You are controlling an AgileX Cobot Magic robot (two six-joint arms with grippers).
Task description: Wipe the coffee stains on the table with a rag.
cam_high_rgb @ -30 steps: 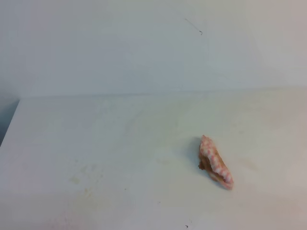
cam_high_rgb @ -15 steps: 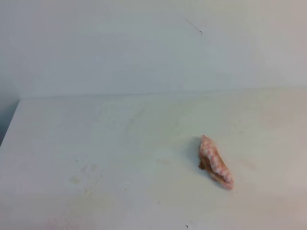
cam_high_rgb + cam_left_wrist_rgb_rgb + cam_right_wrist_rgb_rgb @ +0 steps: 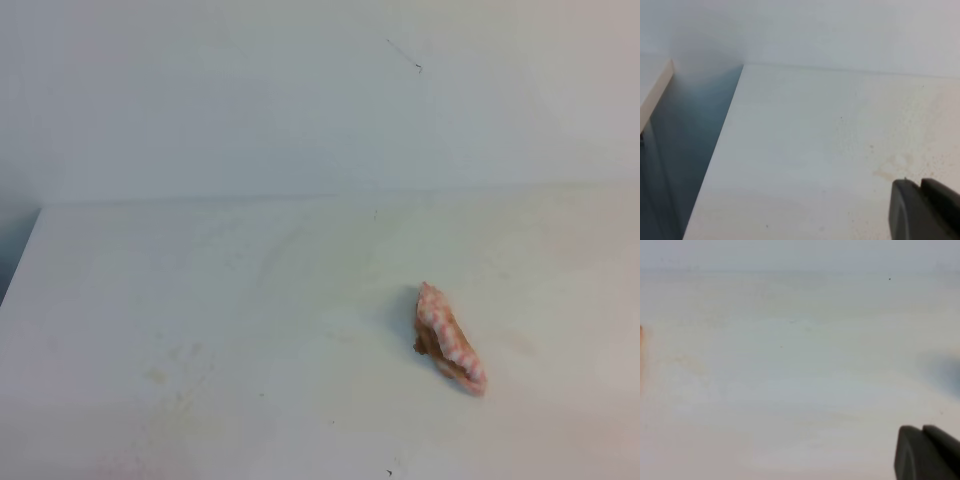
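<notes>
White table (image 3: 250, 330) fills most of the exterior high view, back edge against a pale wall (image 3: 300, 100), left edge dropping to a dark gap. Surface matte, faint yellowish smudges toward the front left corner. Left wrist view shows the same left edge and back corner, with faint specks and a pale tan mark near the gripper.

Rag (image 3: 450, 337), pink-and-white checked, bunched into a long lump, lies right of centre, about midway down the visible table, well away from the left edge. It runs diagonally, upper end toward the back, lower end toward the front right. A small brown patch shows at its left side, part of the bunched cloth.

Left gripper (image 3: 925, 210): dark fingers pressed together at the lower right of its view, closed on nothing, above bare table.

Right gripper (image 3: 927, 452): dark fingers together, closed, empty, over bare table, image blurred.

No arm visible in the exterior high view.
</notes>
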